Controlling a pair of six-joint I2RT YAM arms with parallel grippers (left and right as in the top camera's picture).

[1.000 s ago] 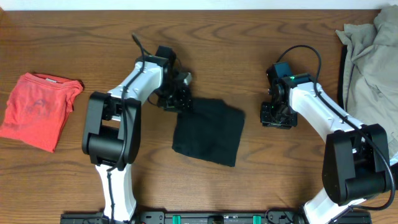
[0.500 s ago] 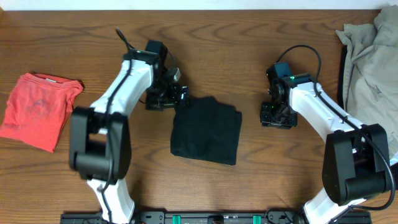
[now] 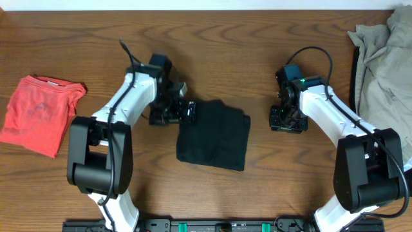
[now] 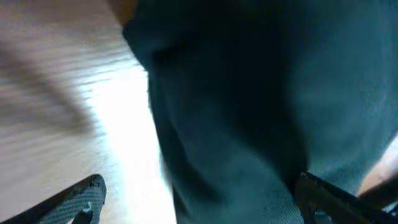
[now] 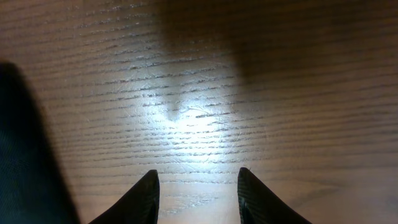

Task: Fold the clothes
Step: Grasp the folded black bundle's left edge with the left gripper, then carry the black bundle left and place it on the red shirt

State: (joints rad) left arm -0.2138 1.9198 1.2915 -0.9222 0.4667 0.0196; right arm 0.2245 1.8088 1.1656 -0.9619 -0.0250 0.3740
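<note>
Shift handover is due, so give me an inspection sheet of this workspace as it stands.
Surface: wooden table, bare wood showing around both arms.
Job's things: black garment folded at centre; red shirt far left; beige clothes pile heaped at the right edge.
Clutter: nothing seen.
Grippers: left gripper open at the black garment's upper left corner; right gripper open over bare wood, right of that garment.
Cables: left cable and right cable, both black, rise off the wrists.
Surroundings: dark rail along the near edge.
</note>
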